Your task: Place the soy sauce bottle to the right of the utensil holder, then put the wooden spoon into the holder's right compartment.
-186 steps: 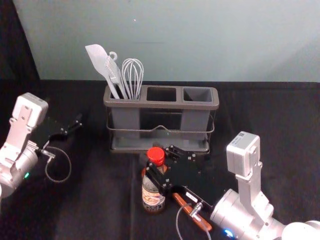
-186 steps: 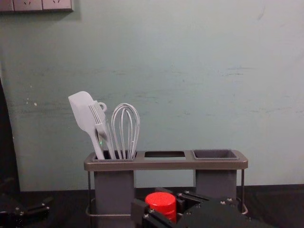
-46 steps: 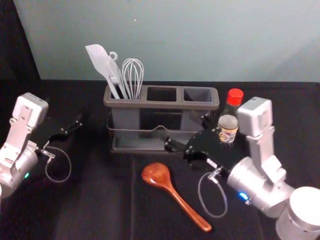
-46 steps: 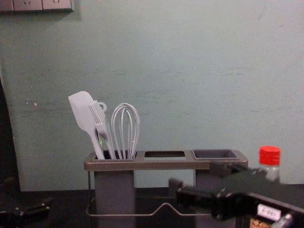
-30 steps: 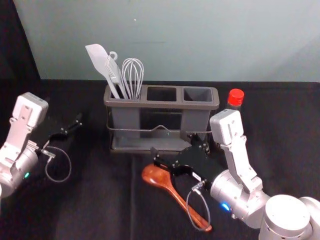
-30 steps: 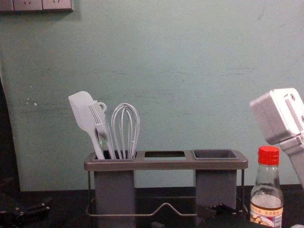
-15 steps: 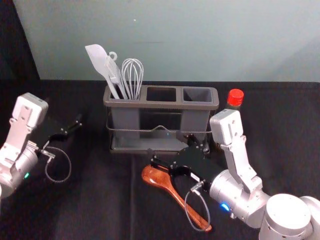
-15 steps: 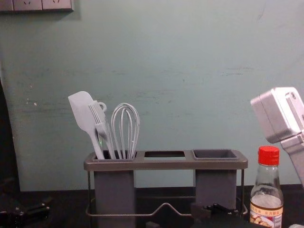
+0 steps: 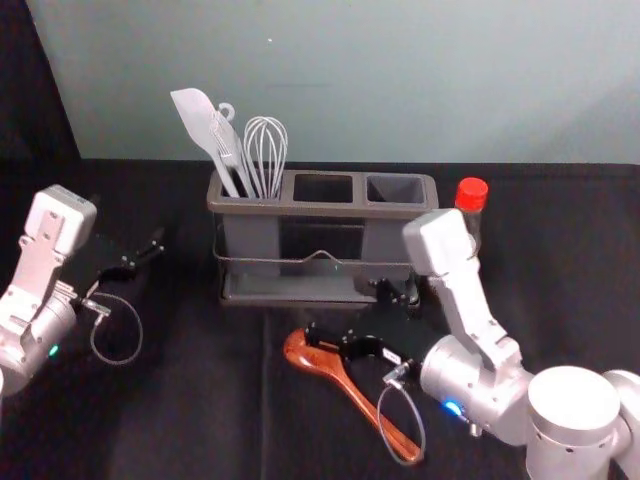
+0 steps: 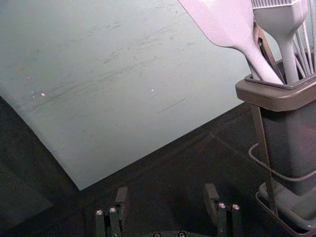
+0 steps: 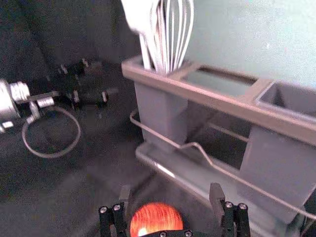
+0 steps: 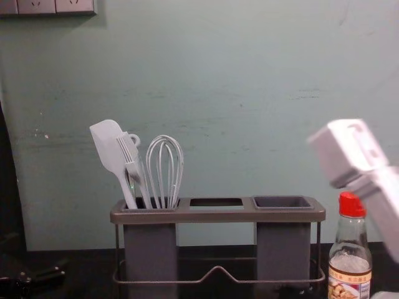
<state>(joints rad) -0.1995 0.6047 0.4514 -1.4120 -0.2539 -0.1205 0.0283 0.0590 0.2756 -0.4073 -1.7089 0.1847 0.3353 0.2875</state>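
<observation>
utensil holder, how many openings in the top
3 in a row: the left opening, holding the whisk and spatula; the middle opening; the right opening, nearest the soy sauce bottle.

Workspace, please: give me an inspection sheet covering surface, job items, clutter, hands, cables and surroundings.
Surface: black cloth, lightly creased
Soy sauce bottle: upright, right of the utensil holder
Wooden spoon: lying in front of the holder
Right compartment: empty
Clutter: spatula, brush and whisk, all in the left compartment
Right hand: open at the spoon's bowl
Left hand: open, left of the holder
Cables: left loop, right loop, one beside each hand
Surroundings: pale green wall, socket panel
</observation>
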